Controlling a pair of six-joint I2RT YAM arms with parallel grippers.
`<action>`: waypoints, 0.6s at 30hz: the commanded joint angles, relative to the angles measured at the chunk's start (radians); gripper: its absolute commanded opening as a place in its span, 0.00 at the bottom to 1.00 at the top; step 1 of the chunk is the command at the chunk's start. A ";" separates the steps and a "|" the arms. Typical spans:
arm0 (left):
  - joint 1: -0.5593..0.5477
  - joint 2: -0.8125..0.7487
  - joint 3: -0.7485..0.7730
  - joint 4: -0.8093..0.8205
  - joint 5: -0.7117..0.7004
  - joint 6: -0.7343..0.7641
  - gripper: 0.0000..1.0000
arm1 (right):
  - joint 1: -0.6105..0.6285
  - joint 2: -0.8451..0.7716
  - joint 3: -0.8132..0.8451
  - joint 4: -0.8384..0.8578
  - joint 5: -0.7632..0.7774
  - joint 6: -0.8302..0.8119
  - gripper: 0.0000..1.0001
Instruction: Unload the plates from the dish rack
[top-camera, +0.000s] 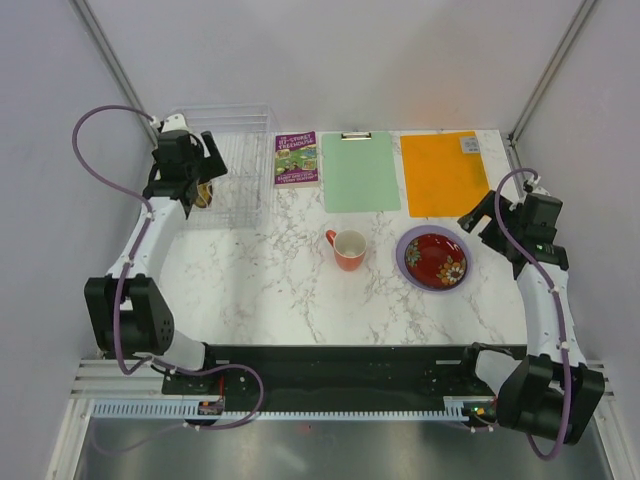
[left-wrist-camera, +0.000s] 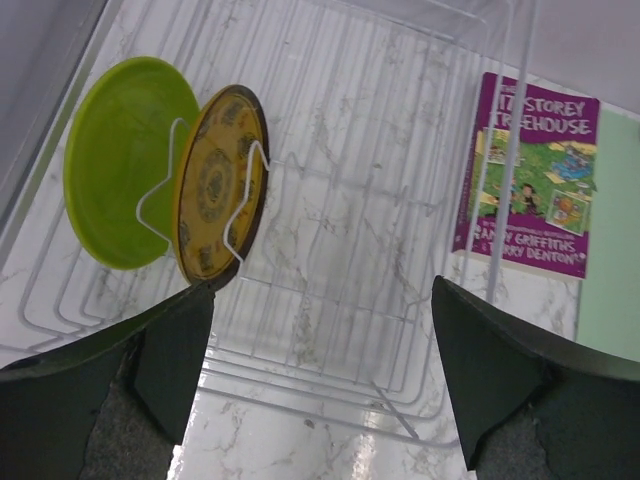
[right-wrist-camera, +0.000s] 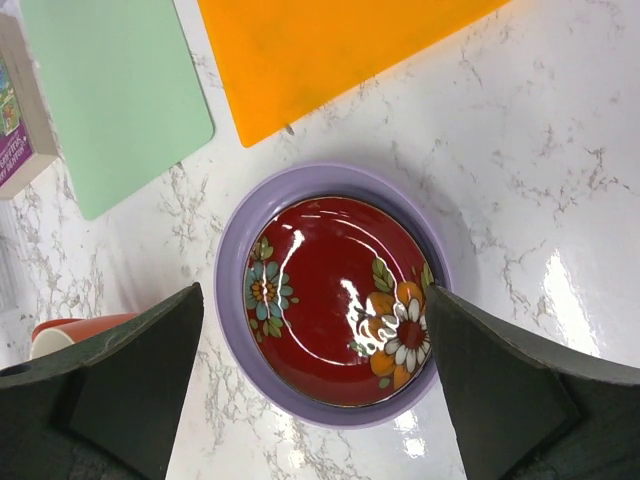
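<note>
The white wire dish rack (top-camera: 232, 165) stands at the back left; in the left wrist view (left-wrist-camera: 340, 250) it holds two upright plates: the lime green plate (left-wrist-camera: 115, 160) and, beside it, the dark plate with yellow pattern (left-wrist-camera: 220, 185). My left gripper (left-wrist-camera: 320, 380) is open and empty above the rack, right of these plates. The red floral plate (top-camera: 436, 260) lies stacked on the lavender plate (top-camera: 408, 262) on the table at the right. My right gripper (right-wrist-camera: 315, 390) hovers open and empty over that stack (right-wrist-camera: 335, 290).
An orange mug (top-camera: 348, 249) stands mid-table, left of the stacked plates. A purple book (top-camera: 296, 157), a green clipboard (top-camera: 360, 171) and an orange mat (top-camera: 443, 172) lie along the back. Grey walls close in on both sides.
</note>
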 joint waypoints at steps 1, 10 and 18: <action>0.019 0.088 0.065 0.025 -0.115 0.080 0.94 | 0.011 0.008 0.034 -0.019 -0.020 -0.006 0.98; 0.053 0.216 0.082 0.112 -0.303 0.125 0.92 | 0.013 0.046 0.015 0.017 -0.045 -0.024 0.98; 0.065 0.314 0.128 0.135 -0.339 0.157 0.91 | 0.014 0.135 -0.006 0.075 -0.079 -0.021 0.98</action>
